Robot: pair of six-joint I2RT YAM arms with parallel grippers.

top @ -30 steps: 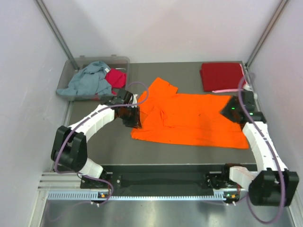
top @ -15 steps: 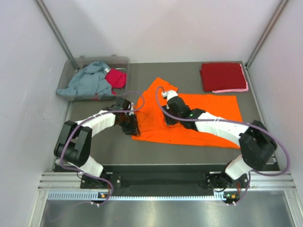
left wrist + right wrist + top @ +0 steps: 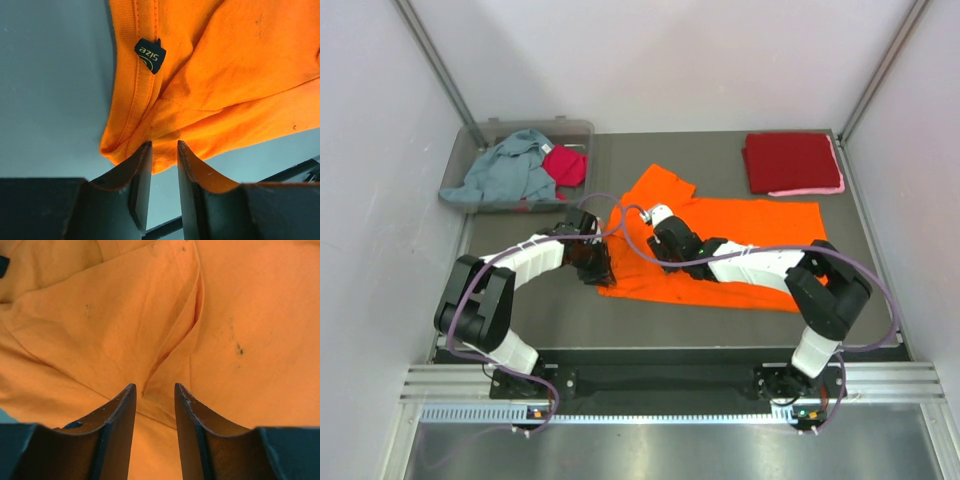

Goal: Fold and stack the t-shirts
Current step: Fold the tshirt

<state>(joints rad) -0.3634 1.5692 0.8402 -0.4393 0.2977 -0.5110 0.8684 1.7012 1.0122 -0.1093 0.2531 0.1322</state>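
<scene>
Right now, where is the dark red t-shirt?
In the top view, the dark red t-shirt lies folded at the table's far right corner, atop a pink one, beyond the orange t-shirt.

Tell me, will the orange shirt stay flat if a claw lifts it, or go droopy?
Probably droopy: the orange shirt is thin cloth, creased and rumpled where it lies. It would likely sag below any held spot, since its edge bunches at the left claw. Probably light too, being so thin.
</scene>
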